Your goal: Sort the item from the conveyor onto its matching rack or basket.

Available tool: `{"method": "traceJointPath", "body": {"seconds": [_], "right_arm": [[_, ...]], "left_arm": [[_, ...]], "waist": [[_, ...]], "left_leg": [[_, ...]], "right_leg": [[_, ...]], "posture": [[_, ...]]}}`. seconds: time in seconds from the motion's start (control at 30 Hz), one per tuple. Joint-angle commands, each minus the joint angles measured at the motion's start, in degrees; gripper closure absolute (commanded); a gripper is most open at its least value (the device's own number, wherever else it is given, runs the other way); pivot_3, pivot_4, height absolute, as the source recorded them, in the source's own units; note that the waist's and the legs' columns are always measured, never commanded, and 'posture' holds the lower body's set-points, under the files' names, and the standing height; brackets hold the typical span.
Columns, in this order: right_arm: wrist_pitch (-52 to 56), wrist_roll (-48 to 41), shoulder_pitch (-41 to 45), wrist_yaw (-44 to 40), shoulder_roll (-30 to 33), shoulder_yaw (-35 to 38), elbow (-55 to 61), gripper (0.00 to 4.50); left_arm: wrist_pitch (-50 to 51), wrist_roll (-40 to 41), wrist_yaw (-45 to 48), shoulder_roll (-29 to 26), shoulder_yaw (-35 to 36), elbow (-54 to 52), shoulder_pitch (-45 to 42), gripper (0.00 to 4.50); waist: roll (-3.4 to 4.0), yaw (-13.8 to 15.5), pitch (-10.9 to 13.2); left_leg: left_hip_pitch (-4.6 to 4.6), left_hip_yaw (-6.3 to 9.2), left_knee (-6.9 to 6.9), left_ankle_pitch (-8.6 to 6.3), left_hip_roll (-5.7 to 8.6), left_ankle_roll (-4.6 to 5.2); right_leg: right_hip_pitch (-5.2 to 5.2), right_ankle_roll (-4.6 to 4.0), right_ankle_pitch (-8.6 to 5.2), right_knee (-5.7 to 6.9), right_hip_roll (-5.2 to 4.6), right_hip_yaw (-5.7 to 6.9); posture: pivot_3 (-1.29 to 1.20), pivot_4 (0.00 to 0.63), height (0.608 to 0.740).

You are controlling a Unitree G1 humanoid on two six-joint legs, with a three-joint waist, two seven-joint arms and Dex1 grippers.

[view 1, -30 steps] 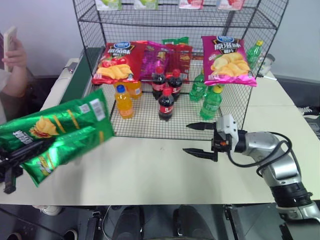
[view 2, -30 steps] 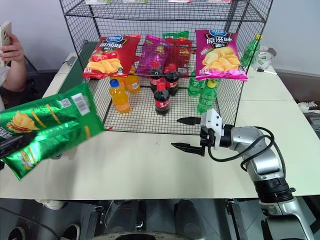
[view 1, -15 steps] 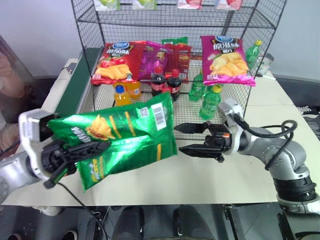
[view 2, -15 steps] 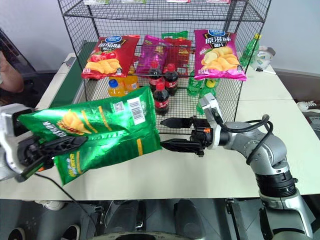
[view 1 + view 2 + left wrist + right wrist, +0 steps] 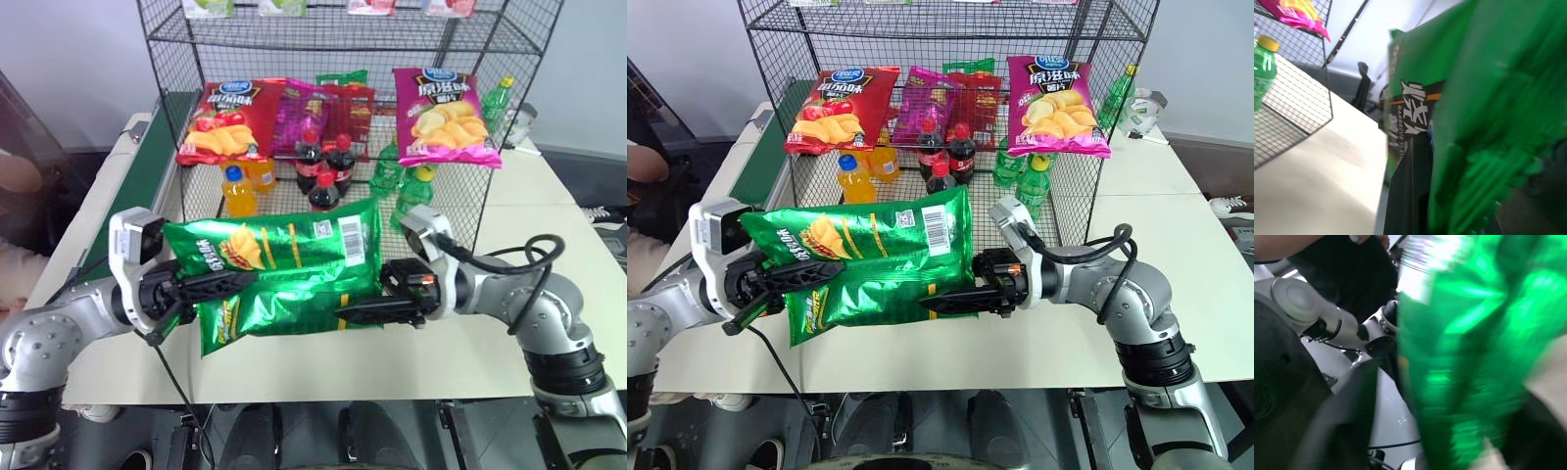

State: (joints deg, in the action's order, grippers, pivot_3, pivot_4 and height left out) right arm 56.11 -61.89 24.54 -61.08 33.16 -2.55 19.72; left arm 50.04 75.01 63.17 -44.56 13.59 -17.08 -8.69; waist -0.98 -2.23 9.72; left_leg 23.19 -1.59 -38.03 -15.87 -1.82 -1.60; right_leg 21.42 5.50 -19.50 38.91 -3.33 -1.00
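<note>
The item, a large glossy green chip bag [image 5: 284, 269] with a white barcode, hangs lengthwise above the table's front, in front of the rack. My left gripper [image 5: 235, 282] is shut on its left end, one black finger lying across the bag's face. My right gripper [image 5: 345, 305] is closing on the bag's right end; one finger shows under the lower edge and the other is hidden behind the bag. The black wire-mesh rack [image 5: 279, 203] stands just behind. The dark-green conveyor [image 5: 137, 166] runs along the table's left side.
The rack holds a red chip bag [image 5: 227, 122], a magenta chip bag [image 5: 446, 117], cola bottles [image 5: 325, 166], orange bottles [image 5: 238, 186] and green bottles [image 5: 411, 191]. A person's hand [image 5: 20, 176] is at the far left. The white table [image 5: 529, 225] extends right.
My left arm has swung the green bag from the far left to the middle. My right gripper moved left, turned and began closing on the bag's right end.
</note>
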Motion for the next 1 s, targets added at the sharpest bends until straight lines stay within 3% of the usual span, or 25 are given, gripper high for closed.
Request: {"method": "traceJointPath", "body": {"seconds": [0.03,0.1,0.17,0.27,0.37,0.53,0.67,0.8,0.9,1.0], "right_arm": [[0.7,-2.8,1.5,1.2,-1.3,1.1,1.2,3.63],[1.0,-3.0,1.4,1.8,-1.7,1.2,1.5,4.47],[1.0,-2.8,1.3,2.1,-1.7,1.3,1.8,4.47],[-0.7,-0.8,0.8,2.8,-1.1,1.7,2.5,4.50],[-6.4,5.9,-0.2,2.6,0.6,1.0,4.4,4.50],[-28.8,28.2,-2.1,1.1,5.3,-2.6,6.9,4.50],[-43.8,39.5,3.9,5.7,4.1,-0.2,5.0,4.50],[-64.1,56.2,10.0,10.8,6.8,0.5,-2.0,4.50],[-73.2,60.2,11.6,14.7,6.4,2.1,-5.5,4.50],[-78.7,69.6,13.1,20.8,7.5,2.1,-10.4,4.50]], "left_arm": [[-2.6,-3.8,1.1,1.0,0.0,-0.8,-0.3,4.50],[-3.5,-5.2,1.2,1.7,0.1,-0.9,-0.2,4.50],[-4.3,-6.7,0.8,2.1,0.6,-0.8,-0.1,4.50],[-6.1,-9.7,0.2,1.7,2.1,-0.1,1.2,3.67],[-7.1,-10.6,0.3,1.2,4.7,1.1,2.7,2.32],[-13.7,-15.0,-0.7,2.5,10.6,4.9,4.0,0.05],[-16.4,-17.0,-2.9,3.6,13.4,9.3,2.9,0.05],[-18.6,-18.7,-3.9,4.7,13.6,9.8,2.3,0.05],[-19.9,-20.1,-4.3,5.3,12.9,9.7,1.8,0.05],[-20.8,-21.5,-4.9,6.0,12.1,10.1,0.8,0.05]], "waist": [[0.00,0.0,0.0],[0.00,0.1,0.0],[0.00,0.1,0.0],[0.00,0.1,0.0],[0.00,0.0,0.0],[0.00,0.1,0.0],[0.01,0.0,0.0],[-0.01,0.0,0.0],[-0.05,0.4,0.0],[-0.04,0.3,0.0]], "left_leg": [[0.00,0.00,0.00,0.00,0.00,0.00],[0.00,0.00,0.00,0.00,0.00,0.00],[0.01,0.00,0.00,0.00,0.00,0.00],[0.02,0.00,0.00,0.00,0.00,0.00],[0.02,0.00,0.00,0.00,0.00,0.00],[0.09,0.01,0.01,0.00,0.01,0.00],[0.10,0.00,0.00,0.00,0.02,0.00],[0.11,0.01,0.01,0.01,0.00,-0.01],[0.12,0.00,0.01,0.01,0.01,-0.02],[0.13,-0.01,0.01,0.01,0.02,-0.02]], "right_leg": [[0.00,0.00,0.00,0.00,0.00,0.00],[0.00,0.00,0.00,0.00,0.00,0.00],[0.00,0.00,0.00,-0.01,-0.01,0.00],[0.00,0.00,0.00,-0.02,-0.02,0.00],[0.01,0.00,0.00,-0.03,-0.02,0.00],[0.08,0.00,0.00,-0.06,-0.02,0.02],[0.09,0.01,0.00,-0.07,-0.02,0.02],[0.12,0.01,0.01,-0.06,-0.01,0.03],[0.07,0.01,0.00,-0.15,-0.04,0.05],[0.06,0.01,0.01,-0.16,-0.08,0.05]], "posture": [[0.00,0.150,0.739],[0.00,0.150,0.739],[0.00,0.150,0.739],[0.00,0.150,0.739],[0.00,0.150,0.739],[0.00,0.150,0.739],[0.00,0.150,0.739],[0.00,0.150,0.739],[0.00,0.150,0.739],[0.00,0.150,0.739]]}}
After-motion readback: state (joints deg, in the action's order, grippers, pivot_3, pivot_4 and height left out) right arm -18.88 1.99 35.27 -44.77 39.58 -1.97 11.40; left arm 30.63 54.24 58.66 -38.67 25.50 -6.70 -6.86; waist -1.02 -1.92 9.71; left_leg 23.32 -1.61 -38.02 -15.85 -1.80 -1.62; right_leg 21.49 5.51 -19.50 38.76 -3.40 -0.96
